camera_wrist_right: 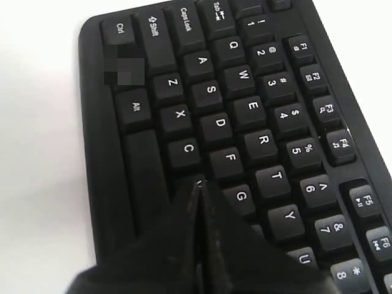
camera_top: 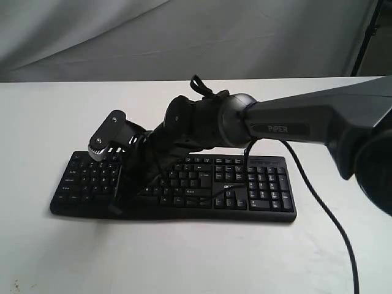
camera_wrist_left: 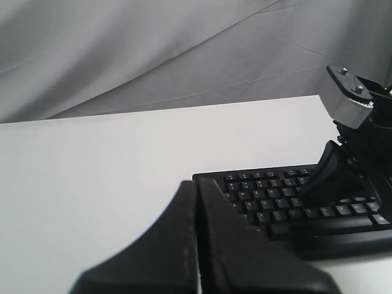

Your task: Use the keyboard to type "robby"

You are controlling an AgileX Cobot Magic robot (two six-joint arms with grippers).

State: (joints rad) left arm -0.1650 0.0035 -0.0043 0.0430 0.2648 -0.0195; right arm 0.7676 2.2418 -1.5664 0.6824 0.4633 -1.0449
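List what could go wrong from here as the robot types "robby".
1. The right gripper, jaws shut, sits by the G key, not over the R key; pressing now would likely type a wrong letter.
2. The keyboard has close-set keys; the tip may catch two at once.
3. A cable trails from the arm past the keyboard; it might snag.
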